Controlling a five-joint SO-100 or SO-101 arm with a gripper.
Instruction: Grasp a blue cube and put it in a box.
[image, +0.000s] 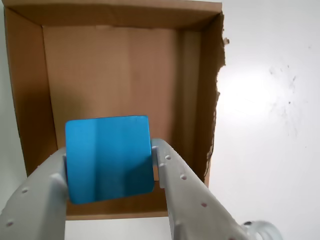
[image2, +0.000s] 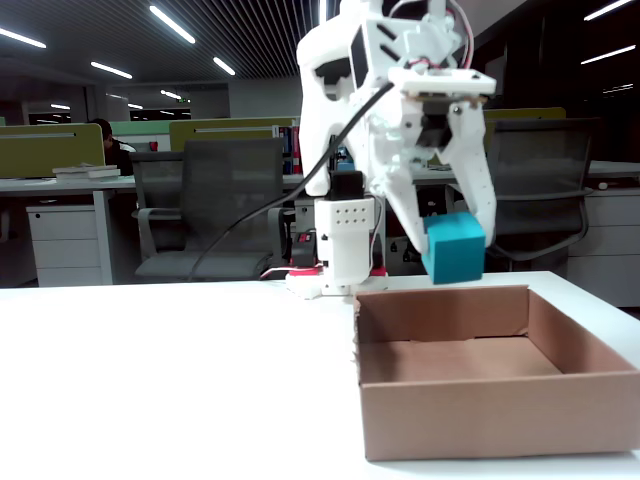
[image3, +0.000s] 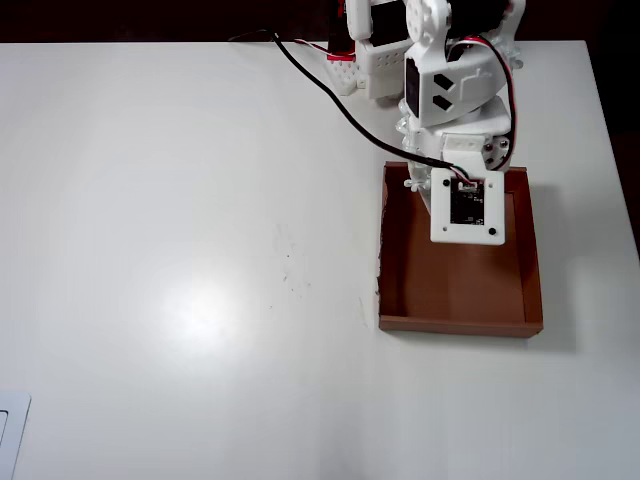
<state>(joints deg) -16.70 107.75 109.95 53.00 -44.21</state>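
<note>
My gripper (image: 109, 162) is shut on the blue cube (image: 108, 158), its white fingers pressing the cube's left and right faces. In the wrist view the cube hangs over the near part of the box (image: 115, 70), whose brown floor is bare. The fixed view shows the blue cube (image2: 453, 248) held in the air above the rear wall of the box (image2: 480, 415), clear of the rim, with the gripper (image2: 450, 245) around it. From overhead the arm's wrist plate hides the cube; the box (image3: 455, 322) lies under it at the table's right side.
The arm's base (image3: 385, 60) and its cables (image3: 330, 95) sit at the far edge of the white table (image3: 180, 250). The box's left wall has a torn edge (image: 218, 85). Office chairs and desks stand behind the table in the fixed view.
</note>
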